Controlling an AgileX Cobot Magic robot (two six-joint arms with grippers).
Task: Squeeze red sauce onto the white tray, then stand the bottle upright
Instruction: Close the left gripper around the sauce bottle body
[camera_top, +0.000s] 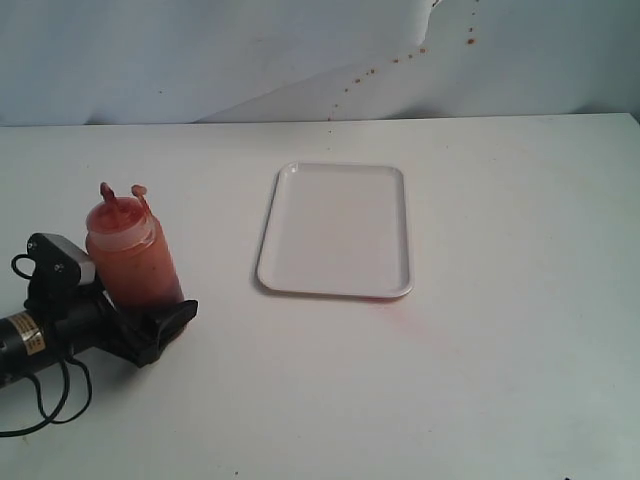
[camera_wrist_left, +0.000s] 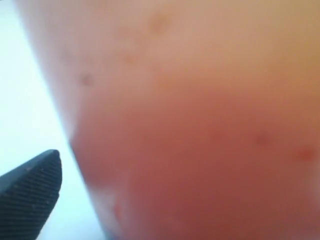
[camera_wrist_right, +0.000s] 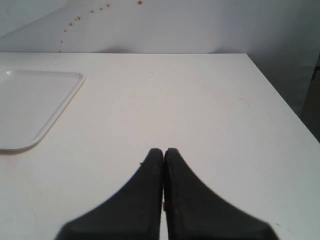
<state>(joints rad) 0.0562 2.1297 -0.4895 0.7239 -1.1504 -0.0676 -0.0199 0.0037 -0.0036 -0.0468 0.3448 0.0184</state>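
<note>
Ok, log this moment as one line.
sauce bottle: upright, apart from white tray | left gripper: open around bottle base | right gripper: shut, empty | tray surface: bare

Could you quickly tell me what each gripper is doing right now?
Left gripper: open, jaws around the bottle base.
Right gripper: shut, holding nothing.

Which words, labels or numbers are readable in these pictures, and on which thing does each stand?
Small yellow label on the black left arm: too small to read.
Translucent cylindrical plastic squeeze bottle, flat rectangular white plastic tray: no text visible.
</note>
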